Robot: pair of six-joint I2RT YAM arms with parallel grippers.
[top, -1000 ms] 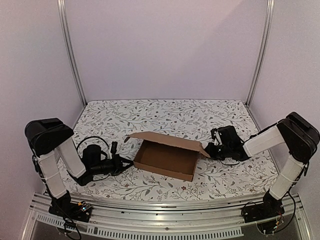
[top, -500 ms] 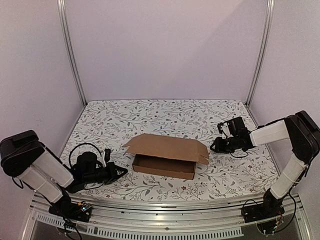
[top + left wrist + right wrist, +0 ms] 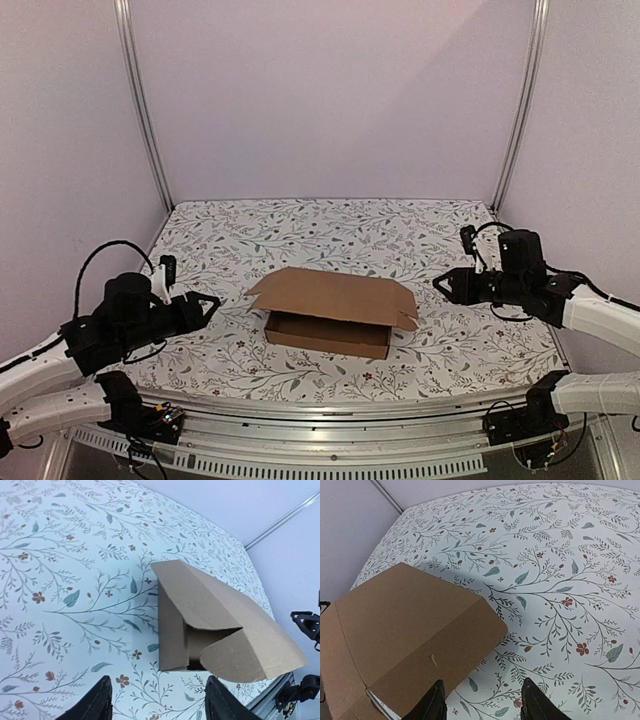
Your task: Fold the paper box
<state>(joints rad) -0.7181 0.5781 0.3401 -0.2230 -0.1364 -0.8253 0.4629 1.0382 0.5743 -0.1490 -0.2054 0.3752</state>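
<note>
Between left pincer (image 3: 205,303) and right pincer (image 3: 445,283), both apart, empty: the paper box (image 3: 325,336), whose untucked lid (image 3: 335,295) could spring up.

Left arm (image 3: 35,368) and right arm (image 3: 600,318): smooth white link shells joined by black cylindrical joint housings. Thin black cables (image 3: 112,243) loop loosely off each wrist. Each base (image 3: 150,422) is black and boxy, flecked with small coloured specks. Left gripper (image 3: 208,303) and right gripper (image 3: 442,284) carry matte black, tapering fingers (image 3: 95,705).
</note>
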